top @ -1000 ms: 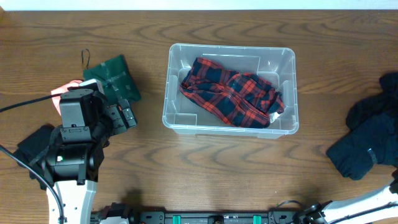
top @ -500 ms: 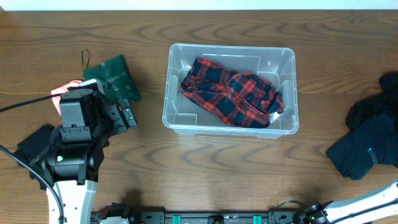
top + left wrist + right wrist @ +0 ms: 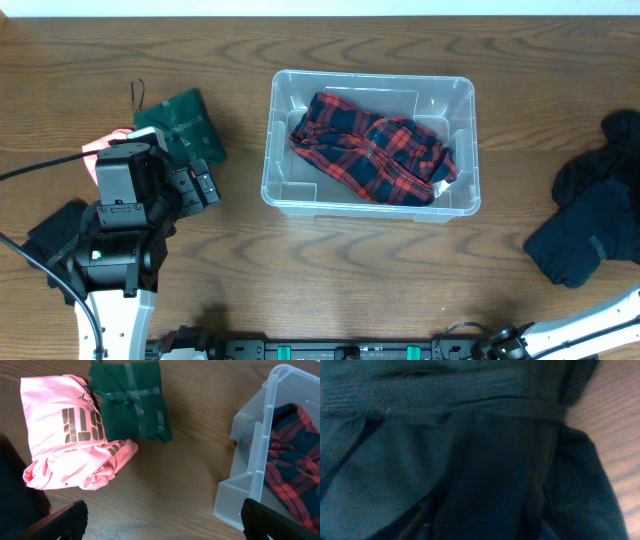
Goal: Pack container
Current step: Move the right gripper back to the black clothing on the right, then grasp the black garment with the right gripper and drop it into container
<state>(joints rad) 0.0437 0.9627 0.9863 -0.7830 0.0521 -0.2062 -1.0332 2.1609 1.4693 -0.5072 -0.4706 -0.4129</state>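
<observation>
The clear container (image 3: 284, 198) stands mid-table with a red and navy plaid shirt (image 3: 375, 158) lying in it. My left gripper (image 3: 205, 187) hovers left of it, open and holding nothing. In the left wrist view this gripper (image 3: 161, 527) is over bare wood, with the container's corner (image 3: 252, 467) at right. A dark garment (image 3: 590, 220) lies at the table's right edge. Its dark cloth (image 3: 470, 450) fills the right wrist view and hides my right gripper's fingers, so their state does not show.
A pink shirt with lettering (image 3: 65, 435) and a folded dark green cloth (image 3: 132, 402) lie at the left; the overhead view shows the green cloth (image 3: 185, 125) above the left arm. A black garment (image 3: 50, 232) lies beside the left arm's base.
The dark garment at the right edge has shifted and bunched slightly. The left arm, the container and the plaid shirt have not moved.
</observation>
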